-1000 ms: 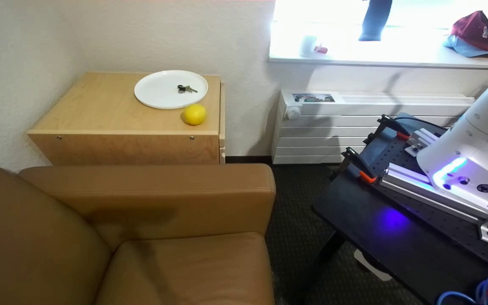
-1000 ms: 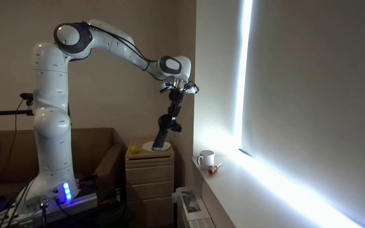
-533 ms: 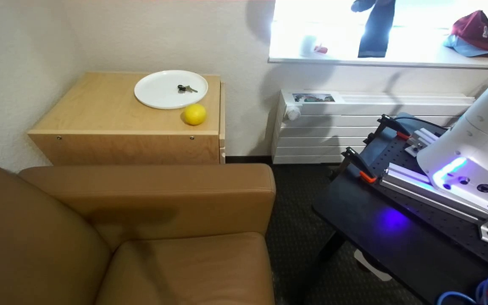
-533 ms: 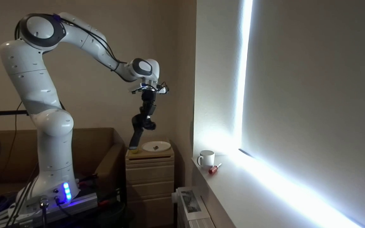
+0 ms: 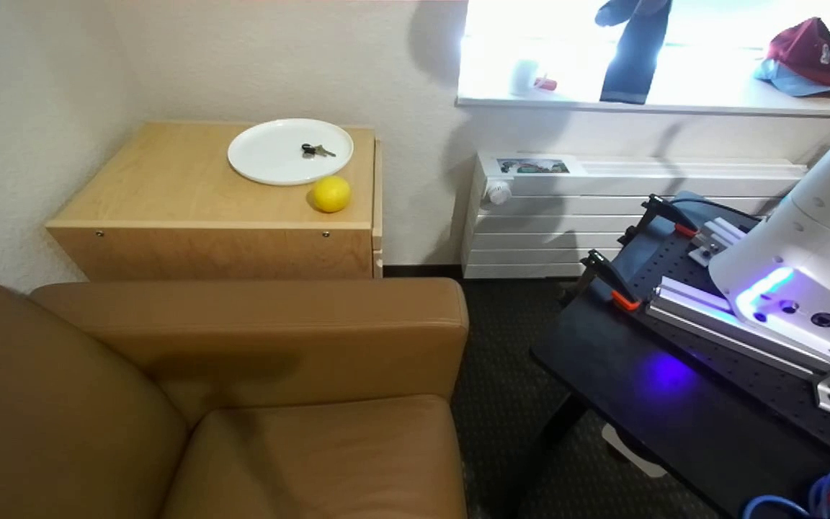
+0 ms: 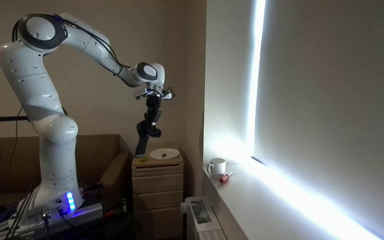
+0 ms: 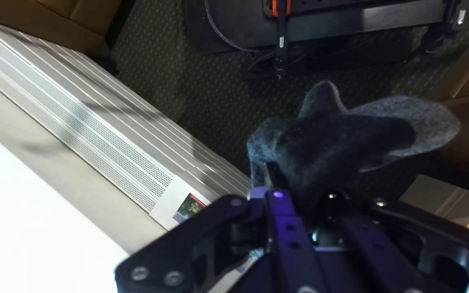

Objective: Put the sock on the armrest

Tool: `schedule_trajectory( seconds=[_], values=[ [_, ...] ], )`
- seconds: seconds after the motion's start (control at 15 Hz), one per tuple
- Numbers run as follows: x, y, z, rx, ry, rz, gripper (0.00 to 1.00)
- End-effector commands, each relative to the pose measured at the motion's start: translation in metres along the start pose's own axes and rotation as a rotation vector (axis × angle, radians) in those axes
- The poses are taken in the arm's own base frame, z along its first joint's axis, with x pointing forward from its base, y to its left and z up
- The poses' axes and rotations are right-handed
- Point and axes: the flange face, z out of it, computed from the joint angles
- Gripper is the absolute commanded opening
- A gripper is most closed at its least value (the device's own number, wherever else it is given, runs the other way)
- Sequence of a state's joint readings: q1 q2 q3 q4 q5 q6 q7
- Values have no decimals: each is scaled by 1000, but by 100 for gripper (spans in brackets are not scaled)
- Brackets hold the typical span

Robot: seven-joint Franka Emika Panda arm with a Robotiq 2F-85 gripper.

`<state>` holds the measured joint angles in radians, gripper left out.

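The dark grey-blue sock point(image 6: 142, 145) hangs limp from my gripper point(image 6: 152, 125), its narrow end pointing down. It also shows in an exterior view point(image 5: 635, 61), hanging in front of the bright window with its top cut off. In the wrist view my gripper point(image 7: 299, 189) is shut on the bunched middle of the sock point(image 7: 340, 134); the fingertips are partly hidden by dark fabric. The brown armrest point(image 5: 264, 306) is flat-topped with nothing on it, and also shows in an exterior view point(image 6: 115, 168). The sock is in the air, apart from the armrest.
A wooden side table point(image 5: 170, 180) beside the armrest bears a white plate point(image 5: 264, 155) with keys point(image 5: 318, 151) and a yellow lemon point(image 5: 331, 194). A mug point(image 6: 217, 166) and screwdriver point(image 6: 224, 178) stand on the sill. A radiator point(image 5: 559, 227) and black robot table point(image 5: 624, 389) are nearby.
The arm has swung left in an exterior view, carrying the sock from in front of the plate to in front of the lemon. The sock hangs lower in the view of the armchair.
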<state>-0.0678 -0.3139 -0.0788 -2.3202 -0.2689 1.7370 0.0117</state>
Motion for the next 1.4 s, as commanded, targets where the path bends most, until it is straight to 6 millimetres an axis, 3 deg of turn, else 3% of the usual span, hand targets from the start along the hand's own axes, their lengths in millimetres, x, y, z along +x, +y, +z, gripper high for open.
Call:
schedule_trajectory(
  seconds=[0.0, 0.27, 0.53, 0.6, 0.73, 0.87, 0.93, 1.0, 1.07, 1.33],
  values=[
    [-30, -82, -1, -69, 37, -176, 3],
    [-77, -190, -18, -149, 117, -399, 3],
    [-144, -296, -53, -106, 219, -631, 3],
    [-121, -272, -42, -134, 182, -555, 10],
    [-149, -301, -52, -131, 221, -622, 10],
    [-152, -302, -53, -130, 228, -626, 10],
    [-150, -300, -53, -126, 225, -623, 3],
    [-143, -303, -42, -111, 208, -616, 3],
    [-141, -312, -35, -81, 198, -624, 3],
    [-132, -386, -17, 143, 181, -634, 3]
  ],
)
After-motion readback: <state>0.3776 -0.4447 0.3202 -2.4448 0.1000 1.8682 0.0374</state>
